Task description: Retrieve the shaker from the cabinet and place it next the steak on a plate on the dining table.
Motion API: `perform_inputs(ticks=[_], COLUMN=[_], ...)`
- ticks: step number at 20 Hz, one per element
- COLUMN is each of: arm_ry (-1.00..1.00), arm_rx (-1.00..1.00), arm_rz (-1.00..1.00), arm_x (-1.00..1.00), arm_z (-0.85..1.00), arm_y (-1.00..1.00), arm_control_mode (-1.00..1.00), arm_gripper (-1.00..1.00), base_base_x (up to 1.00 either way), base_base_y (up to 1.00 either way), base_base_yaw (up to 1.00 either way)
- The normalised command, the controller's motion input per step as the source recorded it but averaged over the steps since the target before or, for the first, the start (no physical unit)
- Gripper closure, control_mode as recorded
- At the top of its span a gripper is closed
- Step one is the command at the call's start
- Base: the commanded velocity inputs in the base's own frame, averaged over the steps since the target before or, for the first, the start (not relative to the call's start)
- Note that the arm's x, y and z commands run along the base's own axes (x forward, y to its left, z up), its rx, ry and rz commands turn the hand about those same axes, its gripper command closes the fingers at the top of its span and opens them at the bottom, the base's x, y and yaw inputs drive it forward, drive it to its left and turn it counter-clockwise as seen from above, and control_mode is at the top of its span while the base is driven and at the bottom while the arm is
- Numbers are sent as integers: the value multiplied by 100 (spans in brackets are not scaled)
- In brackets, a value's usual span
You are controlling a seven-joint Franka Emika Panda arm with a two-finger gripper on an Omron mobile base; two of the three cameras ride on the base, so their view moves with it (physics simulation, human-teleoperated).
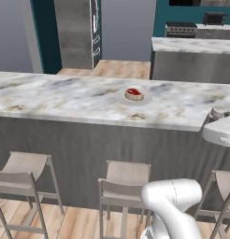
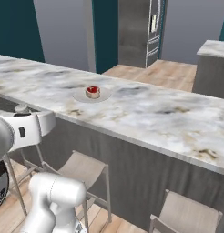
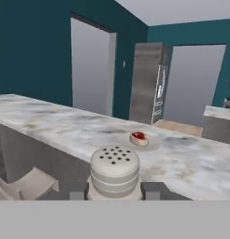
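1. Across my left base view runs the dining table [image 1: 65,98], a long marble counter with brown veins and a grey wood-grain front; I see it again in the right base view [image 2: 168,118] and in the hand view [image 3: 56,126].
2. Below its front edge stand pale stools [image 1: 124,184], one of them near the arm's white elbow.
3. Behind the table I see a steel fridge [image 1: 94,32] against the teal wall, and a shorter marble-topped island [image 1: 194,58] to the right.
4. On the tabletop sits the plate [image 1: 122,98], flat and pale, well apart from my hand.
5. On that plate lies the steak [image 1: 134,94], red on top, roughly at the plate's middle.
6. At the table's near edge, my gripper [image 3: 114,190] is partly closed, its fingers [image 3: 156,190] pressed against both sides of the shaker [image 3: 115,172].
7. I see the shaker upright, its perforated cap facing the hand camera; its top also peeks over the white hand in the left base view [image 1: 218,112].
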Motion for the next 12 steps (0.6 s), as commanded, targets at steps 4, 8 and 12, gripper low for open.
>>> perform_inputs(ticks=[4, 8, 12], arm_ry=[2, 3, 0], arm_rx=[2, 0, 0], arm_rz=[25, 14, 12], arm_x=[76, 91, 100], arm_z=[0, 0, 0], arm_y=[-29, -12, -3], arm_control_mode=[-100, -100, -100], arm_gripper=[100, 100, 100], base_base_x=[0, 0, 0], base_base_y=[0, 0, 0], base_base_yaw=[0, 0, 0])
